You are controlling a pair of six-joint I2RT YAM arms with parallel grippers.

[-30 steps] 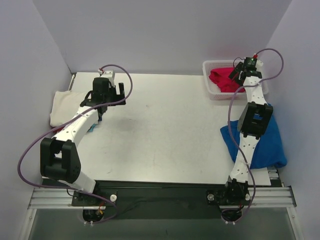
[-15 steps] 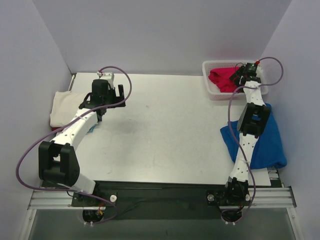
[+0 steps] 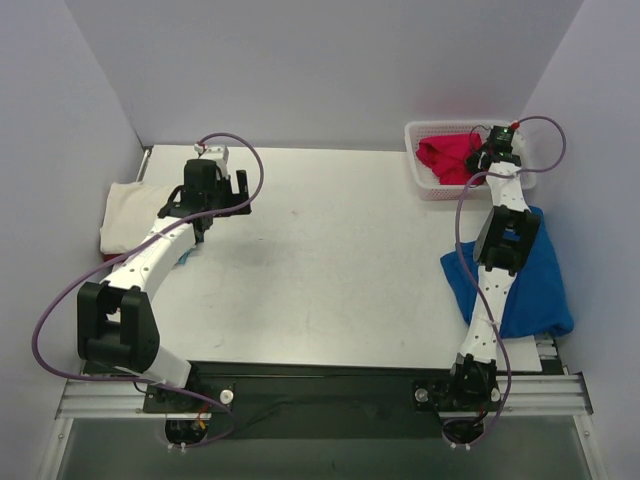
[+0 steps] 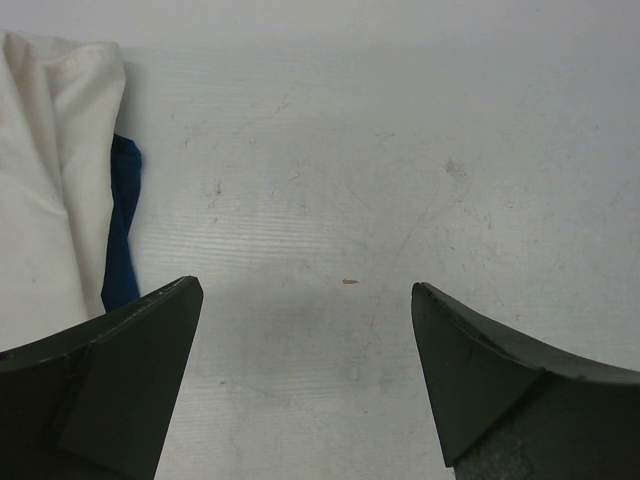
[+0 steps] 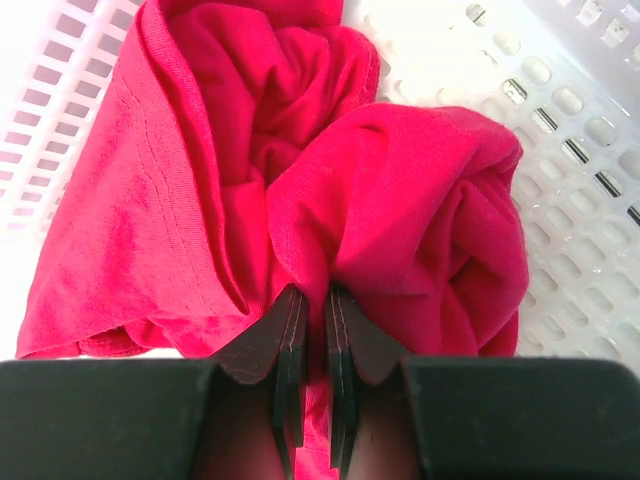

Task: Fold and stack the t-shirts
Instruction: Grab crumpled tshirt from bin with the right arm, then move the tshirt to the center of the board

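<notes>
A crumpled crimson red t-shirt lies in the white lattice basket at the back right. My right gripper is shut on a fold of it, red cloth pinched between the fingers. A royal blue t-shirt lies spread at the right edge, under the right arm. A folded cream t-shirt rests at the left edge, with a strip of dark blue cloth showing beside it. My left gripper hangs open over bare table, right of the cream t-shirt.
The white basket's wall surrounds the red cloth on the right and left. Walls close in the table on the left, back and right. The grey tabletop stretches between the two arms.
My right gripper has gone down into the basket and closed on the red t-shirt. The left arm has hardly moved and its gripper stays open.
</notes>
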